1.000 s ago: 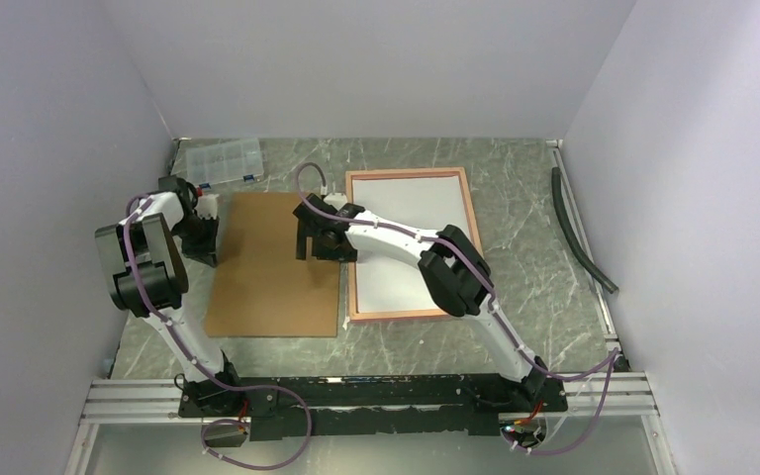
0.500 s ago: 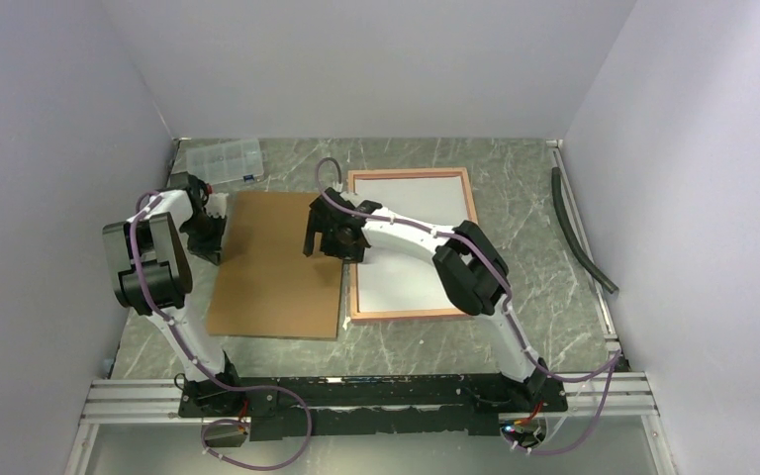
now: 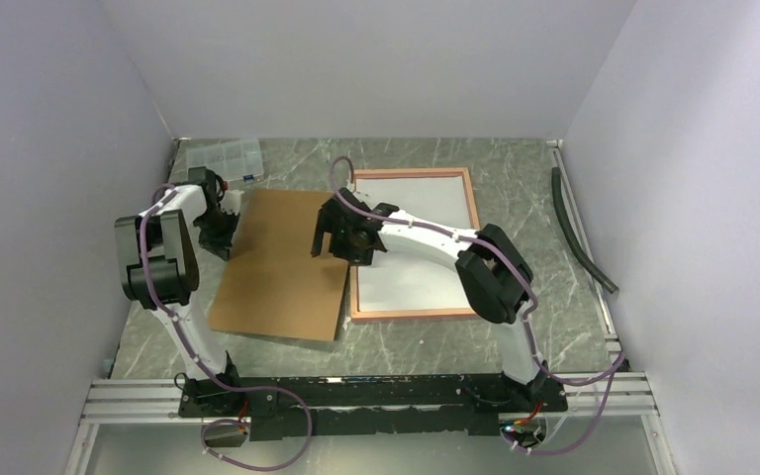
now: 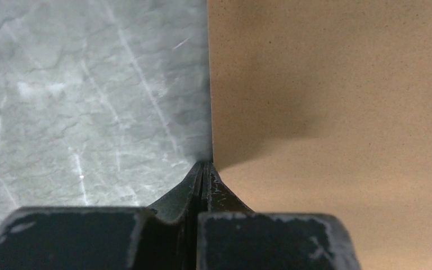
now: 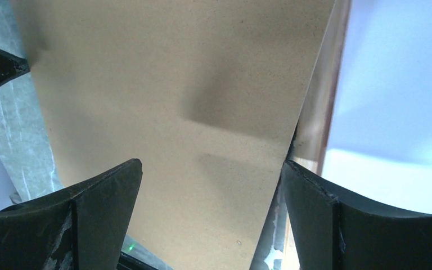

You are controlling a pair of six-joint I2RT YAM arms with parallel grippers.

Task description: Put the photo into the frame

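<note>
"Two arms were at the backing board (image 3: 282, 262). Why?"

"The left gripper (image 4: 203, 166) had its shut jaws pressed against the board's left edge, probably to swing it toward the frame (image 3: 411, 173). The right gripper (image 5: 211, 219) hovered at the board's right edge, jaws spread wide, gripping nothing."

"And the photo (image 3: 421, 203)?"

"White back up, inside the frame on the bench (image 3: 544, 247), ready for covering."

Flat backing board (image 3: 279, 265): plain cardboard brown
Thin rectangular frame (image 3: 411, 172): tan, wood-coloured
Rectangular photo sheet (image 3: 426, 198): plain white back
Stone counter (image 3: 544, 247): grey-green, white veining
Small plastic box (image 3: 223, 158): seemingly clear
</note>
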